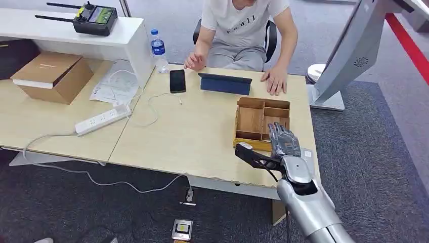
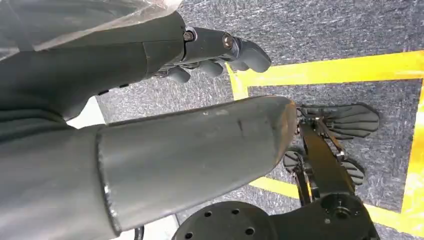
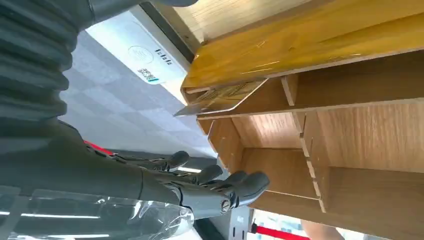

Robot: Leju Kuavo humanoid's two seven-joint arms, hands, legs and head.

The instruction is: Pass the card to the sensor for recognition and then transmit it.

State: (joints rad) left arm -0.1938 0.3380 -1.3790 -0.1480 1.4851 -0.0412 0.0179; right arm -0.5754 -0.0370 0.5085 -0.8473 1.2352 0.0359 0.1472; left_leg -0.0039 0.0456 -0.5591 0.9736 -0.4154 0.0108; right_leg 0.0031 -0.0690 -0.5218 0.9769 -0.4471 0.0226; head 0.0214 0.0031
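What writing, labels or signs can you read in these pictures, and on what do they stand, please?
Shirt: dark chest lettering, too blurred to read.
White reader: a round mark, a short dark word and a code patch, all too small to read.
Card in the tray: a faint print, unreadable.
Remote screen: no legible text.

Tan wooden organizer point(image 1: 251, 120), navy tablet case point(image 1: 225, 84) (carpet point(image 1: 364, 152) speckled grey).
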